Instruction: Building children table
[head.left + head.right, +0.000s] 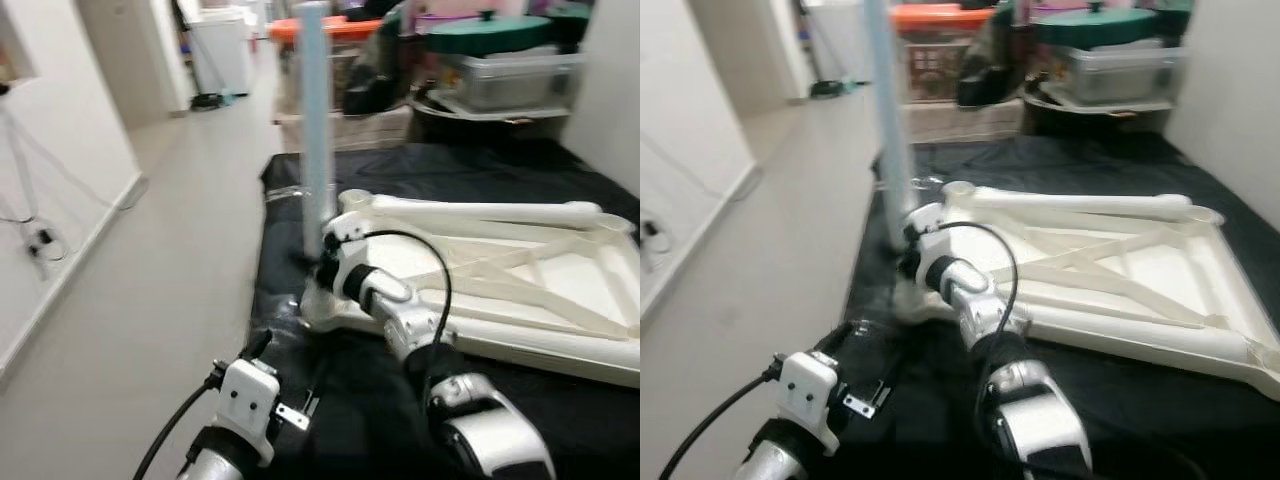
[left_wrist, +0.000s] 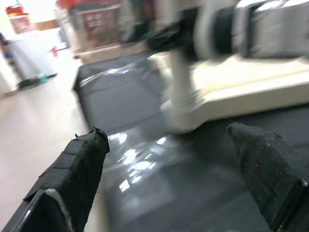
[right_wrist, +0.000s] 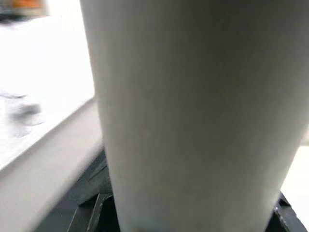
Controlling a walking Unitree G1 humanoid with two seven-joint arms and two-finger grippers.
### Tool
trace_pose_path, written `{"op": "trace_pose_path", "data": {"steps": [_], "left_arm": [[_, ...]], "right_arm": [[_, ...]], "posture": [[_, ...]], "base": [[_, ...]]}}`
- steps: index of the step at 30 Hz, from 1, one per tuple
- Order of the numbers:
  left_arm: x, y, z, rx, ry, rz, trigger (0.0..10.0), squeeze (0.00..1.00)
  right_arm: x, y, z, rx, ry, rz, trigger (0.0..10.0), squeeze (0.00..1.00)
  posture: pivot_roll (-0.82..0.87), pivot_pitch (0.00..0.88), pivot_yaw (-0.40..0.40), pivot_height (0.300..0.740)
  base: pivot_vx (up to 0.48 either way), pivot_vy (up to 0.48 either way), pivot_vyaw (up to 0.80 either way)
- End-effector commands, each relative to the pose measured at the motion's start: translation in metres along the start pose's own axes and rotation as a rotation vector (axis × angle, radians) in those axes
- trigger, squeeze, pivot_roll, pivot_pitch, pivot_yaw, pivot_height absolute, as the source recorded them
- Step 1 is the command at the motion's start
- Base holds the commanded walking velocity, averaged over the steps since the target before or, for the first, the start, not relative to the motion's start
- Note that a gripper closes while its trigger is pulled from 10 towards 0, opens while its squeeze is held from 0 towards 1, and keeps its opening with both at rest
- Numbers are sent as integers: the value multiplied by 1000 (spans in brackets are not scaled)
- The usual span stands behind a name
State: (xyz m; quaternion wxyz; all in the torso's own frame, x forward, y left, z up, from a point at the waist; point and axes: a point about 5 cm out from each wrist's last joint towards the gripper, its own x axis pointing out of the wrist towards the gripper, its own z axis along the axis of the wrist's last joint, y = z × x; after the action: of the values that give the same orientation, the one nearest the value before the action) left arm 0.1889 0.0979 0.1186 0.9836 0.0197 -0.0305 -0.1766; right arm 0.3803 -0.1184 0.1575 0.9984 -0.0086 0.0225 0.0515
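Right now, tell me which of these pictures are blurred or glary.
Left eye view: soft throughout, table top bright. Right eye view: the same softness. Left wrist view: motion blur, glare on the black cloth, fingers sharper. Right wrist view: the pale leg is too close, out of focus.

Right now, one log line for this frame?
right gripper: shut on table leg, upright at tabletop corner | left gripper: open, idle above black cloth
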Motion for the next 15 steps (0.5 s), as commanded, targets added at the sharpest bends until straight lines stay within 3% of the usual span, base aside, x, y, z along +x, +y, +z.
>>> {"op": "trace_pose_path", "data": {"steps": [1, 3, 10, 11, 12, 13, 14, 15], "left_arm": [[1, -1, -3, 0, 10, -11, 10000, 0], [2, -1, -4, 3, 10, -12, 10000, 0], [2, -1, -4, 6, 9, -12, 10000, 0], [2, -2, -4, 7, 8, -13, 10000, 0], [2, -2, -4, 7, 8, -13, 10000, 0], [3, -2, -4, 6, 7, -10, 10000, 0], [3, -2, -4, 6, 7, -9, 10000, 0], [3, -2, -4, 6, 7, -9, 10000, 0]], "right_arm": [[-9, -14, -6, 7, 32, -156, 0, 0], [-29, -12, -9, 53, 39, -307, 0, 0], [-29, 6, -12, 83, 52, -319, 0, 0], [-25, 14, -10, 95, 28, -274, 10000, 0], [-25, 14, -10, 95, 28, -274, 10000, 0], [-21, 24, -5, 134, -8, -182, 10000, 59], [-21, 25, -3, 134, -36, -151, 10000, 1000], [-21, 25, -3, 134, -36, -151, 10000, 1000]], "posture": [[-3, 0, 27, 740], [-4, 0, 28, 740], [-3, 0, 20, 740], [-7, 0, 14, 740], [-7, 0, 14, 740], [-18, 0, 8, 740], [-18, 0, 8, 740], [-18, 0, 8, 740]], "base": [[0, 0, 0], [0, 0, 0], [0, 0, 0], [0, 0, 0], [0, 0, 0], [0, 0, 0], [0, 0, 0], [0, 0, 0]]}}
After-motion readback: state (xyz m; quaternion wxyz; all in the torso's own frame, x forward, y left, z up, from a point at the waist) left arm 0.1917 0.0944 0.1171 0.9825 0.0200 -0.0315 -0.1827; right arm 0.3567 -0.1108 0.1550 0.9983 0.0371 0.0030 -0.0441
